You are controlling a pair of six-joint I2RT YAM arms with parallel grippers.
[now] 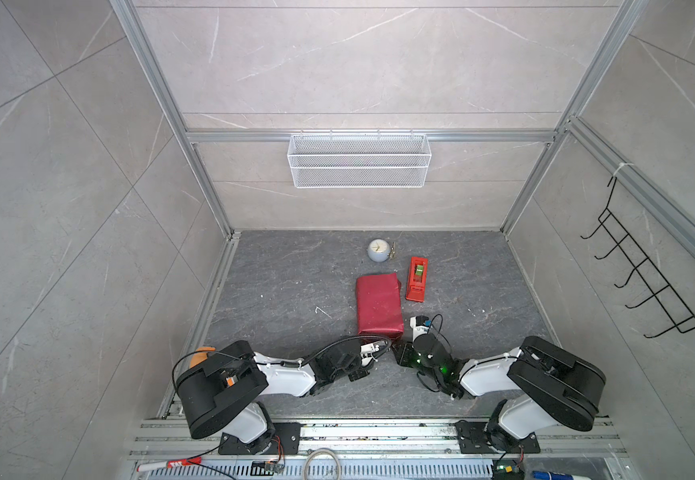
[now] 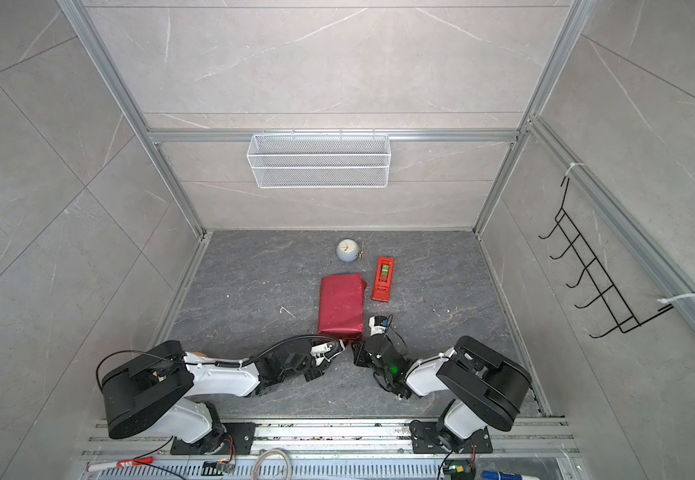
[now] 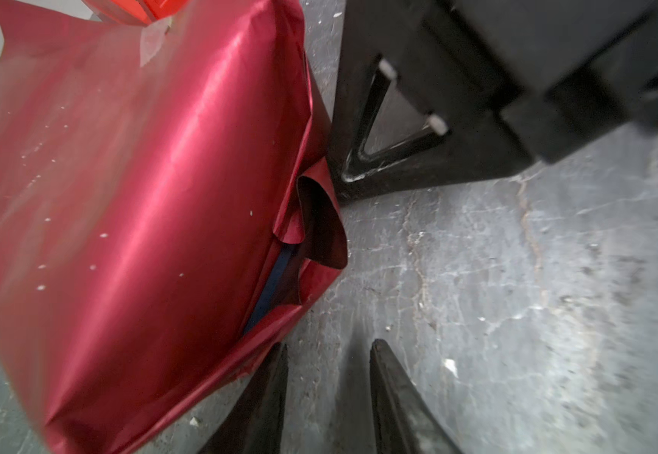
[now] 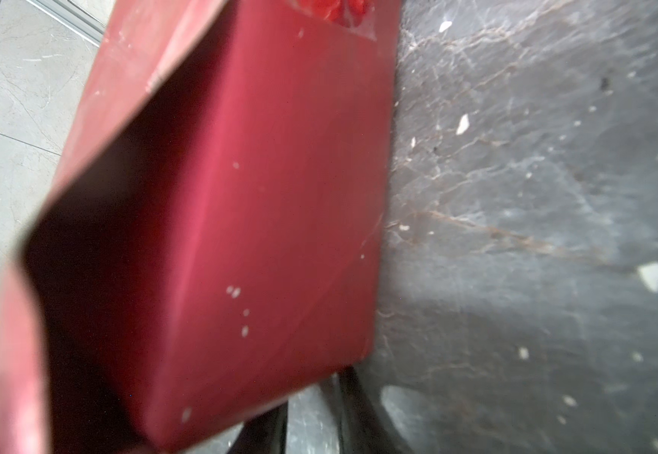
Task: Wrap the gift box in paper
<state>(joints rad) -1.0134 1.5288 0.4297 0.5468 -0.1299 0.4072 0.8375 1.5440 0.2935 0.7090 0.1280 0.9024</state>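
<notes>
Wrapping is looking mostly done, judging by both top views: the thin, shiny red wrapping paper [image 1: 379,305] is enclosing the parcel, which is lying mid-table on the dark grey marbled tabletop [image 1: 287,291], just beside the red plastic tape dispenser [image 1: 416,278], with a small round pale clock [image 1: 378,250] sitting farther back. Both arms are meeting at the parcel's near end. Light grey tiled walls are closing in the cell, carrying a white wire mesh basket [image 1: 358,160] and a black wire hook rack [image 1: 645,270]. In the left wrist view the near end fold is gaping, a sliver of the flat navy-blue gift box [image 3: 276,283] is showing through, and a strip of clear tape [image 3: 152,43] is lying on the paper at the parcel's far end. The left gripper [image 3: 327,350] is standing open on nothing. In the right wrist view the right gripper [image 4: 315,393] is showing parted jaws with bare table between them, beneath the paper's corner. Closing and taping that end is looking like the work left.
</notes>
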